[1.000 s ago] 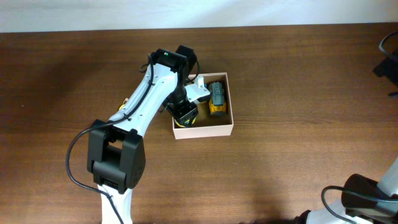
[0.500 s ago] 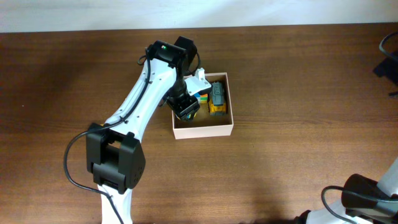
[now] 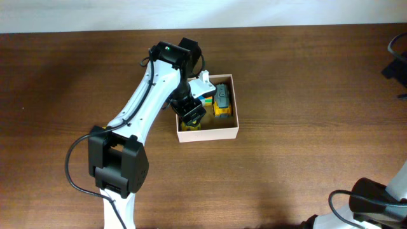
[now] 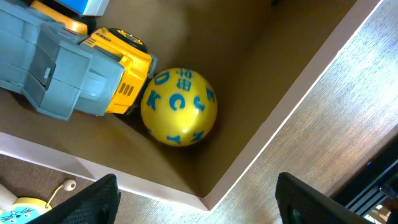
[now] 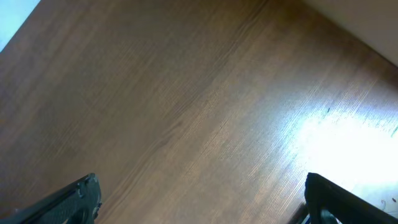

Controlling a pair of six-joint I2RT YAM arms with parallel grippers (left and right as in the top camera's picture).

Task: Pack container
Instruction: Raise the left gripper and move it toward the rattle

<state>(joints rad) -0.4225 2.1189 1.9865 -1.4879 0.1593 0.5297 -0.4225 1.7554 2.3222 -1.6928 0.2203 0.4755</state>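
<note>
The container [image 3: 210, 134] is a shallow cream-walled box at the table's middle. My left gripper [image 3: 191, 114] hovers over its near-left corner. In the left wrist view the left gripper [image 4: 199, 205] is open, its fingertips [image 4: 93, 199] wide apart above the box's corner wall [image 4: 298, 93]. A yellow ball with blue letters [image 4: 179, 107] rests free on the tan floor. It lies against a yellow and grey toy truck [image 4: 62, 68] in the box's left half. My right gripper [image 5: 205, 205] is open over bare table.
A blue toy part [image 4: 87, 5] lies in the box behind the truck. A small pale blue and yellow toy [image 4: 28, 210] lies on the table just outside the box wall. Black gear [image 3: 397, 60] sits at the table's right edge.
The left gripper's jaws have spread and let the yellow ball go; it now lies on the container's floor. The right arm has not moved.
</note>
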